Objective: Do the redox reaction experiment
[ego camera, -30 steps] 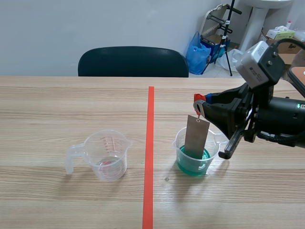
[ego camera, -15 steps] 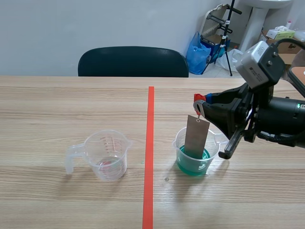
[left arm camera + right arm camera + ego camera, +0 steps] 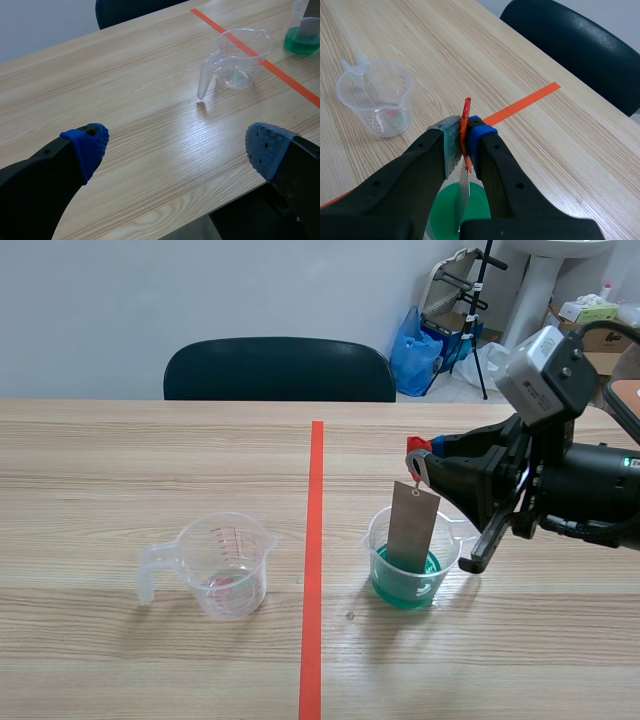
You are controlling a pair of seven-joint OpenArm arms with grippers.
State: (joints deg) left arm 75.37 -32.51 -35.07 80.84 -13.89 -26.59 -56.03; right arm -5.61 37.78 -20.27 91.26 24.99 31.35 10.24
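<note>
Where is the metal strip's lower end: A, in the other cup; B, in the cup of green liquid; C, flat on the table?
B: the metal strip hangs from the orange clip in the right pincer, its lower end down in the cup of green liquid.

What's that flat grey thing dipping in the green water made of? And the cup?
The strip hanging from the orange clip looks like metal: thin, flat, stiff, dull grey, though I can't be sure. The measuring cup seems clear plastic: the green liquid shows through its wall.

Clear cup (image 3: 239, 59) ahead of spread fingers (image 3: 84, 149) (blue-padded)
</note>
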